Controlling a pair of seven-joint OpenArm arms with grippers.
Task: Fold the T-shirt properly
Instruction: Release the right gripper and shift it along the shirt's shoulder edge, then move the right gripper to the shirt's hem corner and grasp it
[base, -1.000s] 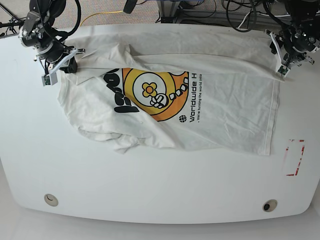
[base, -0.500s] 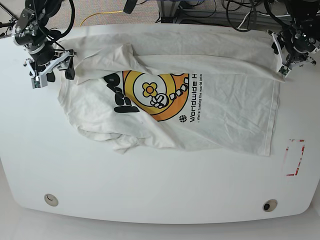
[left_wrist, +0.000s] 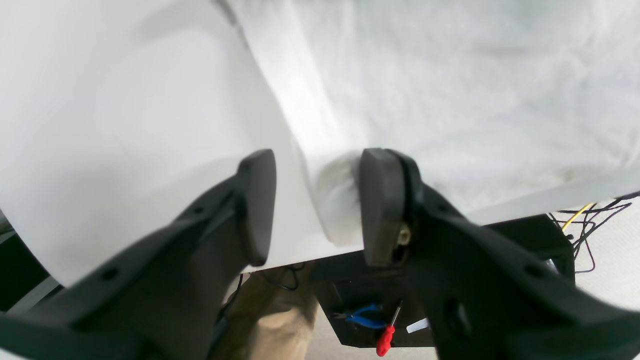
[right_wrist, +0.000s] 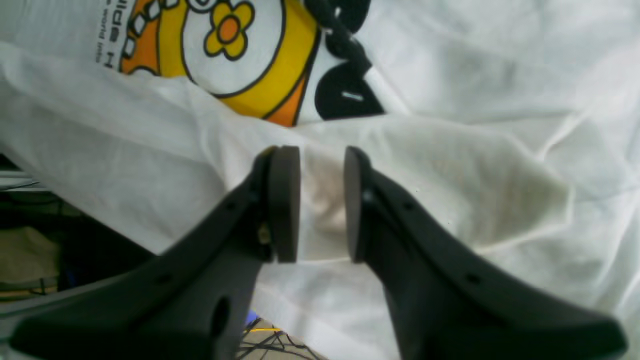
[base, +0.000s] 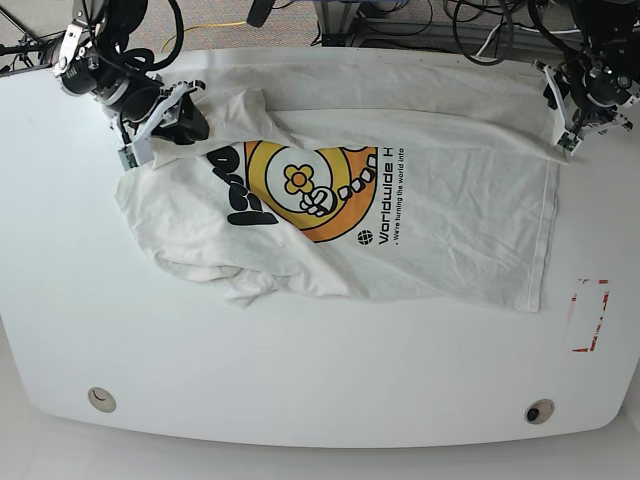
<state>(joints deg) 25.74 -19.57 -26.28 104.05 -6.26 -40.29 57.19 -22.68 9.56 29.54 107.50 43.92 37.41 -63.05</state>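
While crumpled white cotton T-shirt with orange-yellow cartoon print (base: 340, 200) lies on white table (base: 300, 380), right gripper (right_wrist: 322, 200) parted above a fabric fold, left gripper (left_wrist: 317, 200) parted around hem corner, cables behind.

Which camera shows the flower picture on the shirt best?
The base view: much of the cartoon print lies in sight on the T-shirt, some lettering included. The right wrist view shows the flower close up but cuts the print at the top edge. The left wrist view shows only plain white cloth.

The left tool (left_wrist: 317, 205) straddles a T-shirt (left_wrist: 450, 100) fold, jaws apart.
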